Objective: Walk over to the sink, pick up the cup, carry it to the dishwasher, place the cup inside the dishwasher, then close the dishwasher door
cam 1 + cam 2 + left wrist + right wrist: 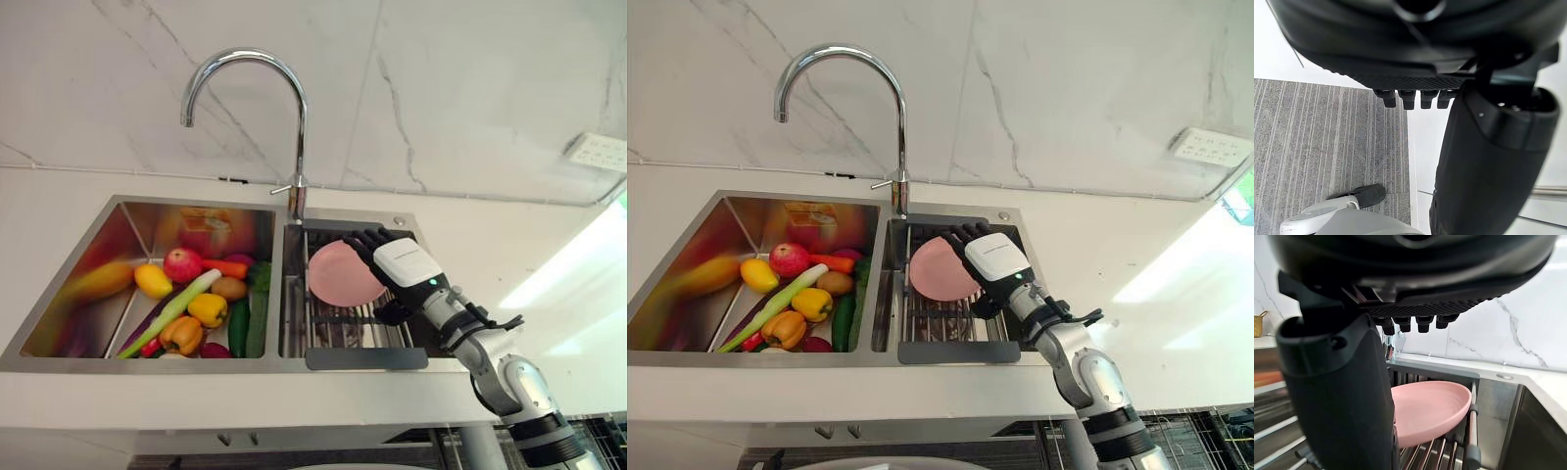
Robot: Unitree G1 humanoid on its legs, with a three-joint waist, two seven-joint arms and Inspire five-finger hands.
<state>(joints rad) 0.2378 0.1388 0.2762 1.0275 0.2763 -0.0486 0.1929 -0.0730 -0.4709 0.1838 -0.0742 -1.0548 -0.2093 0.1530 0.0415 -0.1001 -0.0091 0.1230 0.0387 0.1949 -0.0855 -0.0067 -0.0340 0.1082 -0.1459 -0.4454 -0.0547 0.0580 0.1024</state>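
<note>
A pink shallow dish (338, 274) leans tilted on the metal drying rack (343, 331) in the sink's right basin; no cup is visible. My right hand (407, 264) reaches over the rack beside the dish, open. Its fingers (361, 240) stretch past the dish's upper rim and its thumb (1337, 396) stands along the near side of the dish (1435, 411). I cannot tell whether the hand touches the dish. My left hand (1488, 161) hangs low over grey carpet, relaxed and holding nothing.
The left basin (118, 225) holds several vegetables and fruit, among them a red apple (182, 264) and a yellow pepper (207, 309). A tall chrome faucet (294, 127) rises behind the divider. A marble wall stands behind, with a white outlet (598, 152) at right.
</note>
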